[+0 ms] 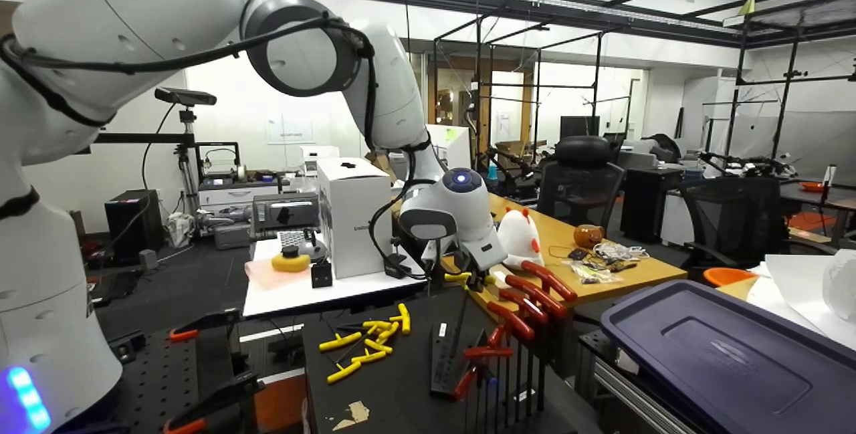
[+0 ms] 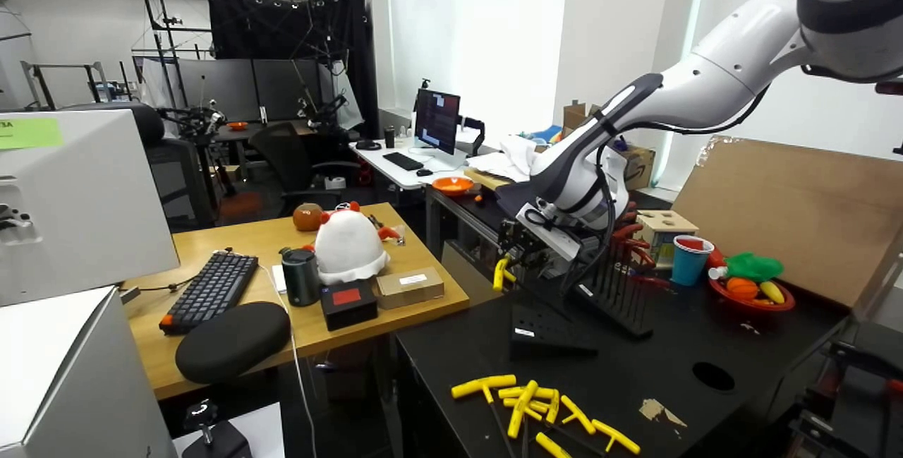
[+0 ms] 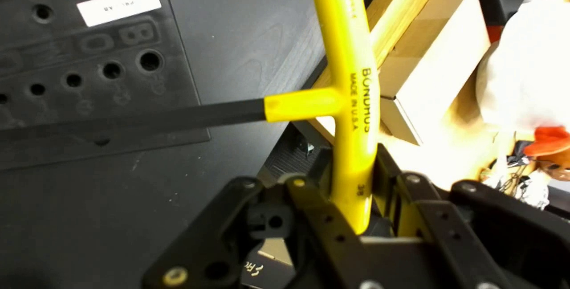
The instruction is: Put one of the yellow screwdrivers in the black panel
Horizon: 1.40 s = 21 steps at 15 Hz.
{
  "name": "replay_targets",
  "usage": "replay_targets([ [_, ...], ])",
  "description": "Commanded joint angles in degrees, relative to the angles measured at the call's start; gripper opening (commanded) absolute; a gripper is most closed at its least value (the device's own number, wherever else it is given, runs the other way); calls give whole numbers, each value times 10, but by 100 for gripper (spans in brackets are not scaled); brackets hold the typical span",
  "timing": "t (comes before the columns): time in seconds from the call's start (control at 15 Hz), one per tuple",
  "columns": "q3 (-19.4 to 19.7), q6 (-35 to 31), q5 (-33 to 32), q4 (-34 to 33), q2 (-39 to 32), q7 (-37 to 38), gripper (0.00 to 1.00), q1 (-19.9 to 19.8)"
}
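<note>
My gripper [image 3: 354, 162] is shut on one end of a yellow screwdriver's T-handle [image 3: 352, 97]. In an exterior view that screwdriver [image 2: 499, 274] hangs from the gripper [image 2: 509, 250], its dark shaft slanting down. Below stands a black panel [image 2: 537, 338] with a white label; the wrist view shows a row of empty holes in this panel [image 3: 93, 62]. The shaft crosses over it; its tip is out of the wrist view, and I cannot tell whether it touches. Close beside stands a second black panel [image 2: 614, 313] filled with red-handled tools [image 1: 511, 319]. Several loose yellow screwdrivers [image 1: 404, 319] lie on the black table.
A wooden desk [image 2: 423, 288] with a small cardboard box [image 2: 410, 287] and white plush toy [image 2: 349, 243] adjoins the black table. A blue cup [image 2: 690, 264] and red bowl [image 2: 751, 303] stand past the red-handled tools. A large dark lidded box [image 1: 735, 354] is close by.
</note>
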State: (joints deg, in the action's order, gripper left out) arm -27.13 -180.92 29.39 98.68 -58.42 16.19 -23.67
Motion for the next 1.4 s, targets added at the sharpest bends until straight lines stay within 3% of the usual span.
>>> replay_targets([
  [0.0, -91, -34, -16, 62, 11, -65, 6, -87],
  [0.27, -174, -28, -49, 100, -11, -99, 6, -181],
  [0.47, -207, -18, -78, 115, -34, -106, 6, -229],
  [1.33, -301, -38, -157, 125, -142, -106, 6, -331],
])
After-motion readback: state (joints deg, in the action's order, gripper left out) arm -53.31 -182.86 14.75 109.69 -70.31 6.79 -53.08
